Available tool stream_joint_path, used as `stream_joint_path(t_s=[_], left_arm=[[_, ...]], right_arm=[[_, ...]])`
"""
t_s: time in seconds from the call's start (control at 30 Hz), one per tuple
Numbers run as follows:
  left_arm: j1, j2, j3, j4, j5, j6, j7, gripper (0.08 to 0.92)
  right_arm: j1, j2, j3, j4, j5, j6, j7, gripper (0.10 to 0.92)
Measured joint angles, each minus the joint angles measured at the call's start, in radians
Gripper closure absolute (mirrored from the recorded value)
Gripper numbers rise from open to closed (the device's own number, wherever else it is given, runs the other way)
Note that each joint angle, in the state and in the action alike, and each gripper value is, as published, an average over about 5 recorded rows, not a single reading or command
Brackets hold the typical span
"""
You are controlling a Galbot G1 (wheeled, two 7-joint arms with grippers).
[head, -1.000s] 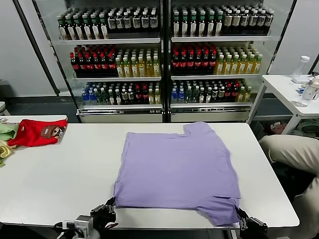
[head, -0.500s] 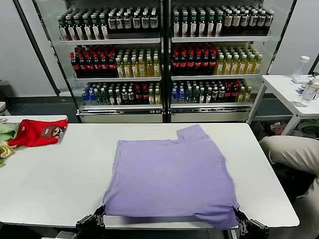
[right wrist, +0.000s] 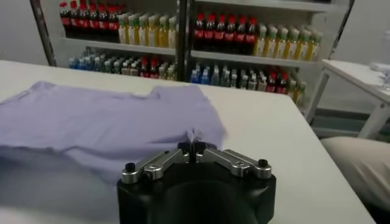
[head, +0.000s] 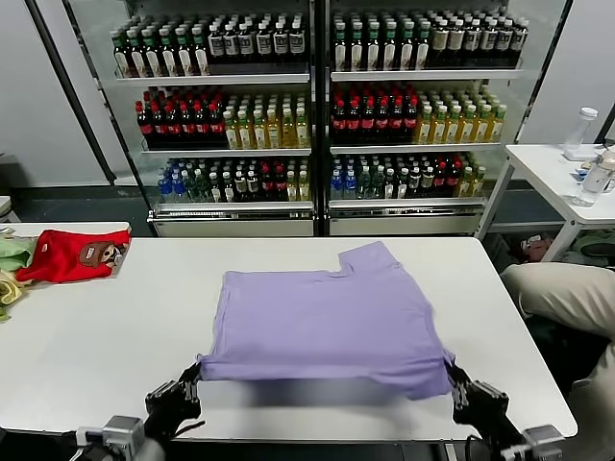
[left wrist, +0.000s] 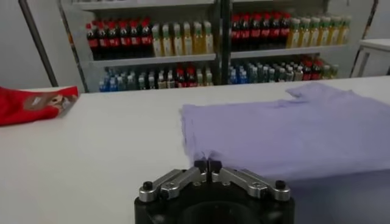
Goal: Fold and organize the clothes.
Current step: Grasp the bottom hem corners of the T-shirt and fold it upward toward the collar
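Jaws of the left gripper [head: 192, 376] and right gripper [head: 453, 373] are pinched closed on the near corners of the lavender T-shirt [head: 327, 312], whose near hem is lifted off the white table [head: 86, 336]; a red garment [head: 69, 254] lies at 10 o'clock.

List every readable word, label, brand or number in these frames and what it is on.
None can be read.
Bottle labels in the drinks cooler: too small.
Patch on the red garment: blurred.
Lavender T-shirt, pinched by the left gripper and right gripper: no print showing.
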Motion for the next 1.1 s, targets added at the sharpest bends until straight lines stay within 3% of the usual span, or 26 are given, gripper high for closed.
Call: stream_joint_path(t_s=[0.5, 1.1], left_arm=[[-0.226, -0.022, 0.070, 0.198, -0.001, -0.017, 0.040, 0.914], [-0.348, -0.034, 0.111, 0.311, 0.005, -0.029, 0.076, 0.914]], right_arm=[[0.208, 0.029, -0.118, -0.169, -0.039, -0.017, -0.003, 0.904], [0.362, 0.036, -0.210, -0.275, -0.054, -0.039, 0.007, 0.904]])
